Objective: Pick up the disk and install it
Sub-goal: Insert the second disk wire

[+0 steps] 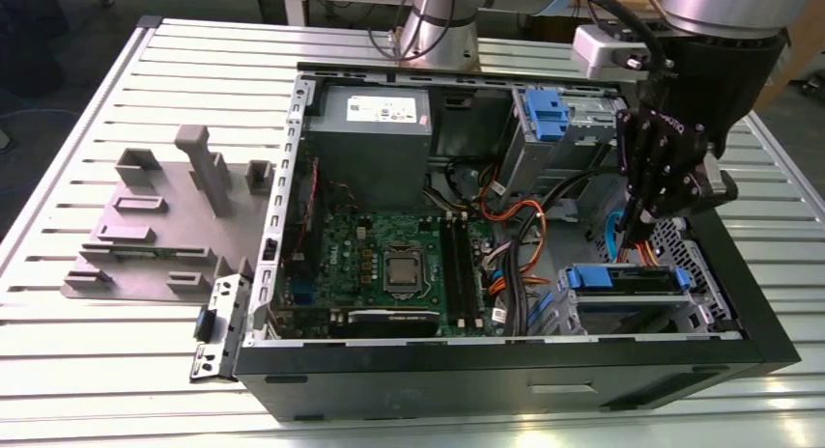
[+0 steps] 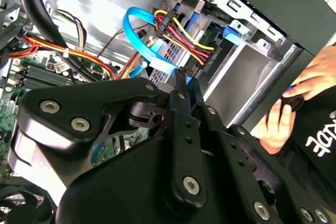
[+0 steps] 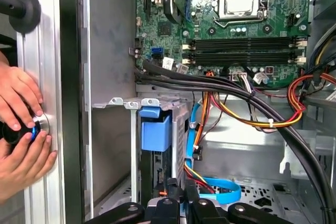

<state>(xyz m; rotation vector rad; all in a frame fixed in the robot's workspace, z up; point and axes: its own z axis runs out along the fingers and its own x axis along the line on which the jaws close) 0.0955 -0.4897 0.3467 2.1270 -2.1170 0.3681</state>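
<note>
The disk (image 1: 628, 276) lies in the lower drive bay at the front right corner of the open computer case (image 1: 516, 371), with blue rail tabs at both ends. In the first wrist view its blue rail end (image 3: 156, 134) shows inside the silver bay. My black gripper (image 1: 642, 218) hangs a little above that bay among the cables. Its fingers look pressed together with something thin held, as seen in both wrist views (image 2: 185, 81) (image 3: 182, 196). A blue flat cable (image 2: 137, 35) loops just beyond the fingertips.
A person's hands (image 3: 21, 124) rest on the table by the case wall, on a blue-ringed knob. An upright cage with a blue latch (image 1: 548, 115) stands at the back right. The motherboard (image 1: 386, 265), power supply (image 1: 371, 129) and orange-red cable bundles (image 1: 516, 226) fill the case. A grey fixture (image 1: 161, 226) lies on the exterior view's left.
</note>
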